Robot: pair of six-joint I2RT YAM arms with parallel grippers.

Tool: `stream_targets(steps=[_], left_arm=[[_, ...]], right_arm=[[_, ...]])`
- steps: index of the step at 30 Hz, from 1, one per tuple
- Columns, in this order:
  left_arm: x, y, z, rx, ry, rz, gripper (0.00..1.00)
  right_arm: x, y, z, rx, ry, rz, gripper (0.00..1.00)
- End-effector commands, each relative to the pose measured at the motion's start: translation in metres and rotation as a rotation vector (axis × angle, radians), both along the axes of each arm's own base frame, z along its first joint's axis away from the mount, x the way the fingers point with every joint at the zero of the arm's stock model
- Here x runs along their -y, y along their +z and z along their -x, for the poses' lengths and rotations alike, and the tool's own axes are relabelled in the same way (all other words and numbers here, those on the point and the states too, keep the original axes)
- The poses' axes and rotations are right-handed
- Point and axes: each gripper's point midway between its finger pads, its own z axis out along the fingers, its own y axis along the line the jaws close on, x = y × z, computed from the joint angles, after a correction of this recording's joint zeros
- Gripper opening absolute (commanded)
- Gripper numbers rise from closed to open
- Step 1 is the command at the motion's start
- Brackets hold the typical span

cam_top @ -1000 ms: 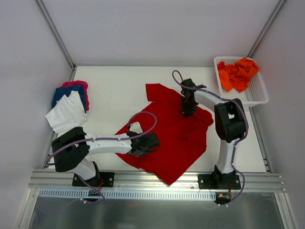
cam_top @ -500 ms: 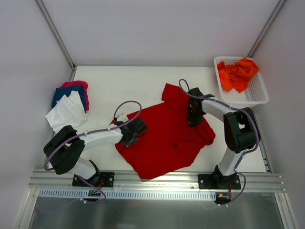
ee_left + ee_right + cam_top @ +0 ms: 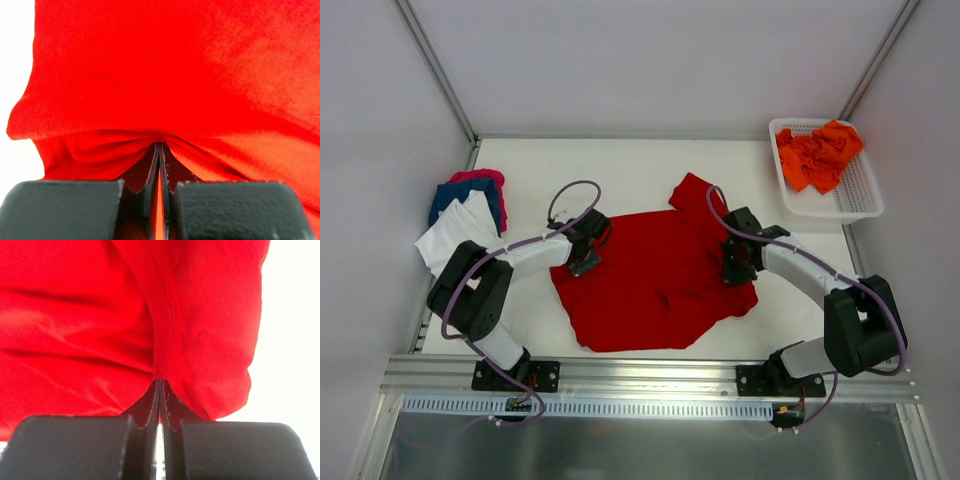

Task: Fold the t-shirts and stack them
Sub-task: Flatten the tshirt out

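**Top external view: both my grippers clamped on the red t-shirt to draw it flat**

I hold the red t-shirt (image 3: 655,275) by two opposite edges. My left gripper (image 3: 586,262) is pinched on the edge farthest from the basket (image 3: 865,205). My right gripper (image 3: 732,270) is pinched on the edge nearest the basket. Each wrist camera shows my fingers pressed together, with red cloth gathered into folds at the tips.

I judge this grip is meant to stretch the cloth between my arms so it lies smooth before any fold. It is not smooth yet: one sleeve juts out on the far side and creases run through the middle.

The shirt lies on the table (image 3: 620,165), to the left of the basket, nearer to me and well apart from it. The orange t-shirts (image 3: 817,155) are heaped inside the basket, unfolded. Beyond the red shirt, on the side away from the basket, sits the pile of white, blue and pink t-shirts (image 3: 470,215). That is likely where this one belongs.
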Motion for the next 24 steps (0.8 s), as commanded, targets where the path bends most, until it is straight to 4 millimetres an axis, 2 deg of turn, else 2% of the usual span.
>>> stream_targets(steps=[1, 4, 7, 9, 11, 12, 13, 15, 17, 18, 19, 20, 21, 22, 23, 24], left_arm=[[-0.002, 0.006, -0.019, 0.003, -0.051, -0.019, 0.00], [-0.001, 0.012, -0.028, 0.021, -0.059, -0.022, 0.00], [-0.001, 0.021, -0.028, 0.043, -0.069, -0.012, 0.00], [-0.003, 0.031, -0.023, 0.070, -0.066, 0.006, 0.00], [-0.006, 0.036, -0.018, 0.085, -0.068, 0.012, 0.00], [-0.007, 0.046, -0.018, 0.119, -0.069, 0.025, 0.00], [-0.010, 0.049, -0.014, 0.125, -0.080, 0.021, 0.00], [-0.011, 0.062, -0.014, 0.164, -0.103, 0.027, 0.00], [-0.013, 0.070, -0.012, 0.187, -0.115, 0.028, 0.00], [-0.015, 0.072, -0.012, 0.193, -0.123, 0.018, 0.17], [-0.016, 0.073, -0.012, 0.200, -0.125, 0.011, 0.27], [-0.018, 0.076, -0.012, 0.207, -0.124, 0.006, 0.31], [-0.022, 0.076, -0.013, 0.210, -0.119, -0.012, 0.34], [-0.023, 0.075, -0.013, 0.210, -0.116, -0.019, 0.36], [-0.023, 0.072, -0.013, 0.199, -0.118, -0.027, 0.39], [-0.023, 0.070, -0.013, 0.193, -0.121, -0.030, 0.41]], right_arm=[[-0.003, 0.005, 0.016, 0.012, -0.022, -0.020, 0.00], [-0.004, 0.017, 0.016, 0.065, -0.030, -0.026, 0.00], [-0.006, 0.035, 0.004, 0.136, -0.030, -0.035, 0.00], [-0.011, 0.050, -0.009, 0.169, -0.019, -0.045, 0.04], [-0.015, 0.047, -0.018, 0.143, 0.000, -0.029, 0.08], [-0.021, 0.055, -0.029, 0.162, 0.006, -0.038, 0.10], [-0.024, 0.048, -0.035, 0.142, 0.011, -0.026, 0.14], [-0.034, 0.050, -0.050, 0.152, 0.025, -0.042, 0.20], [-0.041, 0.036, -0.060, 0.116, 0.038, -0.037, 0.27], [-0.048, 0.040, -0.070, 0.125, 0.046, -0.048, 0.34], [-0.052, 0.038, -0.076, 0.122, 0.050, -0.051, 0.36], [-0.055, 0.027, -0.080, 0.089, 0.054, -0.043, 0.38], [-0.062, 0.031, -0.090, 0.101, 0.058, -0.056, 0.41], [-0.065, 0.029, -0.095, 0.096, 0.063, -0.059, 0.43], [-0.067, 0.018, -0.098, 0.070, 0.063, -0.047, 0.45], [-0.071, 0.021, -0.107, 0.082, 0.065, -0.048, 0.48]])
